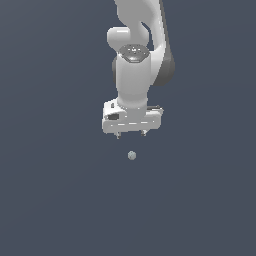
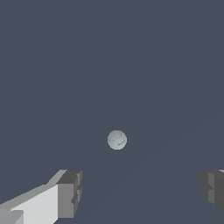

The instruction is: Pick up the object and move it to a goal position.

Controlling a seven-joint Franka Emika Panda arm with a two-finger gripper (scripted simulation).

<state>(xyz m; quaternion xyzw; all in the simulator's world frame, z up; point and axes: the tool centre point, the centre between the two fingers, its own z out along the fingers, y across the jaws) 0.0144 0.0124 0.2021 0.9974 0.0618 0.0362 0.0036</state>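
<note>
The object is a tiny pale grey-greenish ball (image 1: pixel 131 155) lying on the flat dark grey-blue surface. It also shows in the wrist view (image 2: pixel 117 140), alone on the surface. My white gripper (image 1: pixel 130 134) hangs above it, pointing down, with its two short fingertips (image 1: pixel 118 134) apart. The ball sits below the gripper, apart from it, roughly under the gap between the fingers. In the wrist view the gripper (image 2: pixel 140 190) is open, its two grey pads (image 2: pixel 70 192) wide apart, and nothing is between them.
The white arm (image 1: pixel 134 55) rises from the gripper to the exterior view's top edge. The dark grey-blue surface (image 1: pixel 50 200) fills all the rest of both views.
</note>
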